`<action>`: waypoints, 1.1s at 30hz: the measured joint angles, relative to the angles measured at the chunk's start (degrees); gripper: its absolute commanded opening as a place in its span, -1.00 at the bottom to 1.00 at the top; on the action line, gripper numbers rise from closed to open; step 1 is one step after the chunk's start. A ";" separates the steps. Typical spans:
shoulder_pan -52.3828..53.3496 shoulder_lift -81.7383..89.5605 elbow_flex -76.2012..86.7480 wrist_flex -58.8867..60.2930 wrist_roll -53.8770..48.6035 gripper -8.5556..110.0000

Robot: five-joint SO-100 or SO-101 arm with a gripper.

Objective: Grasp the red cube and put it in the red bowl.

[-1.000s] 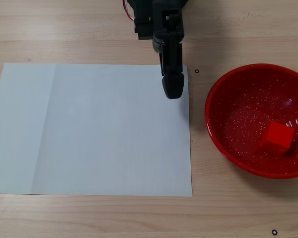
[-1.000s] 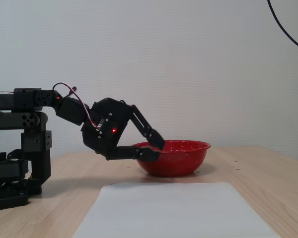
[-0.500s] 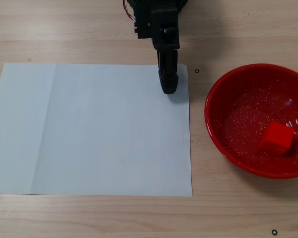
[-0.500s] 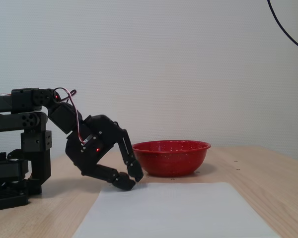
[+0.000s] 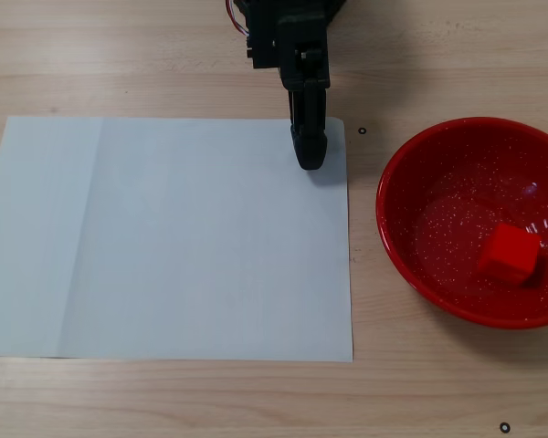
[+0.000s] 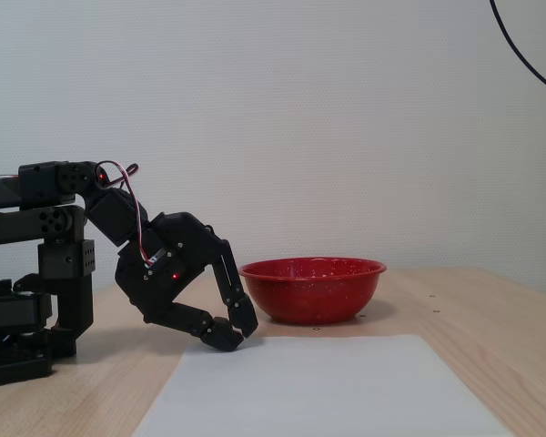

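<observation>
The red cube [image 5: 510, 252] lies inside the red bowl [image 5: 397, 173], right of the bowl's middle, in a fixed view from above. In a fixed view from the side the bowl [image 6: 312, 289] stands on the wooden table and its wall hides the cube. My black gripper [image 5: 310, 157] is shut and empty, its tips down at the top right corner of the white paper [image 5: 169, 237], left of the bowl. From the side the gripper [image 6: 237, 336] rests low at the paper's far edge [image 6: 328, 387], pointing down and away from the arm's base.
The arm's base [image 6: 27, 300] stands at the left in a fixed view from the side. Small black marks [image 5: 362, 131] dot the wooden table near the bowl and at the front right [image 5: 504, 426]. A black cable [image 6: 528, 59] crosses the top right corner.
</observation>
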 measured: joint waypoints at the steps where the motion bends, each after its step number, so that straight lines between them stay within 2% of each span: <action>1: 0.00 0.00 0.00 0.00 0.00 -0.84; 17: -0.26 0.26 0.00 0.44 -0.44 -0.85; 24: -2.90 0.62 0.00 0.88 -4.57 -0.85; 33: -0.62 0.53 0.00 0.88 -2.46 -0.85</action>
